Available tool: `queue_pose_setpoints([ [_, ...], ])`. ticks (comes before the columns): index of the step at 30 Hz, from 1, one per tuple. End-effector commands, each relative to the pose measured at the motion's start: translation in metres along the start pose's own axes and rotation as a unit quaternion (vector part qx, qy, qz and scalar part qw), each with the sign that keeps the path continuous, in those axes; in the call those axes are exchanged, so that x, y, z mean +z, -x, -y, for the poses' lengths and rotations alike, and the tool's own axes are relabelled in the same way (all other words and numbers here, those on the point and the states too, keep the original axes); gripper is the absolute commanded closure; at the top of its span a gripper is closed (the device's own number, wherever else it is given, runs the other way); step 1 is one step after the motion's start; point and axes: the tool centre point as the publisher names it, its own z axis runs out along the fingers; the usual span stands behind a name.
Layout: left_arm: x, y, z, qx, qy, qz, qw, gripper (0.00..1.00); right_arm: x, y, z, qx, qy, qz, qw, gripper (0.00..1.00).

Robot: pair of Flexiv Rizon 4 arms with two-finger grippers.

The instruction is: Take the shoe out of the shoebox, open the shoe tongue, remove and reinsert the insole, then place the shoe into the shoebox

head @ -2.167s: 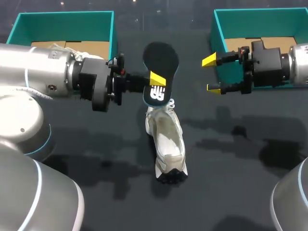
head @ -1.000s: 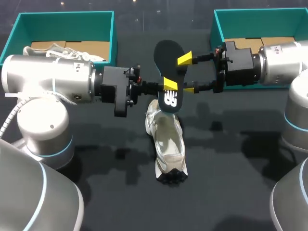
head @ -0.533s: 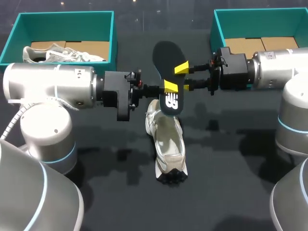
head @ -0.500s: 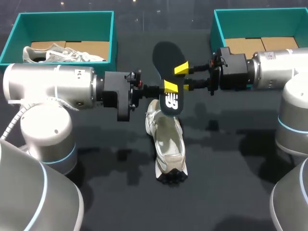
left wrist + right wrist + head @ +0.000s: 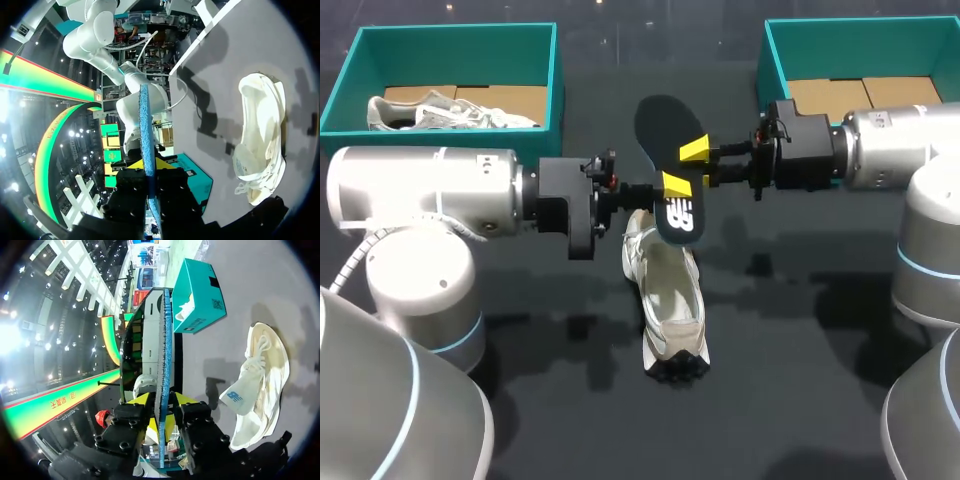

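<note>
A black insole [image 5: 663, 128] with a white logo hangs upright above the table, over the toe end of the white shoe [image 5: 669, 300]. My left gripper [image 5: 673, 185] is shut on its lower part from the left. From the right, my right gripper [image 5: 696, 152] pinches it just above. In the left wrist view the insole [image 5: 144, 130] shows edge-on, rising from my gripper [image 5: 150, 172], with the shoe [image 5: 262, 145] lying beside it. The right wrist view has the insole [image 5: 163, 360] edge-on between my right gripper [image 5: 163, 402] and its fingers, the shoe [image 5: 265, 385] off to the side.
A teal shoebox [image 5: 555, 75] at the back left holds another white shoe [image 5: 450, 108]. At the back right, a second teal shoebox [image 5: 768, 60] shows a cardboard floor. The shoe lies on open black tabletop [image 5: 790, 370].
My right gripper came in from the right and its fingers closed onto the insole. The left arm, still holding the insole, shifted slightly right and down.
</note>
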Motion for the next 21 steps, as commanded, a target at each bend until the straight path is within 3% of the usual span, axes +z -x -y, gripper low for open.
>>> queue_pose_setpoints([
  [1, 0.003, -0.001, 0.002, 0.002, 0.003, 0.0, 1.0, 1.0, 0.003, 0.002, 0.0, 0.0, -0.002, 0.0, 1.0, 0.79],
  [6, 0.004, -0.002, 0.001, 0.005, 0.004, -0.003, 1.0, 1.0, 0.004, 0.002, 0.001, 0.0, -0.003, -0.002, 1.0, 0.85],
  [8, 0.004, -0.003, 0.0, 0.005, 0.005, -0.005, 1.0, 1.0, 0.004, 0.002, 0.001, 0.0, -0.004, -0.002, 1.0, 1.0],
  [15, 0.004, -0.005, -0.001, 0.006, 0.008, -0.012, 1.0, 1.0, 0.005, 0.002, 0.002, -0.005, -0.009, -0.003, 1.0, 1.0],
  [16, 0.004, -0.005, -0.001, 0.002, 0.007, -0.013, 1.0, 0.89, 0.005, 0.002, 0.002, -0.006, -0.009, -0.003, 1.0, 1.0],
  [17, 0.002, -0.004, 0.0, 0.0, 0.006, -0.014, 1.0, 0.29, 0.005, 0.002, 0.002, -0.006, -0.01, -0.003, 1.0, 1.0],
  [18, -0.001, -0.002, 0.001, 0.0, 0.006, -0.014, 1.0, 0.0, 0.005, 0.002, 0.002, -0.005, -0.009, -0.003, 1.0, 1.0],
  [21, -0.02, 0.006, 0.006, -0.006, -0.004, -0.024, 1.0, 0.0, 0.0, 0.006, 0.003, -0.002, -0.005, -0.005, 1.0, 1.0],
])
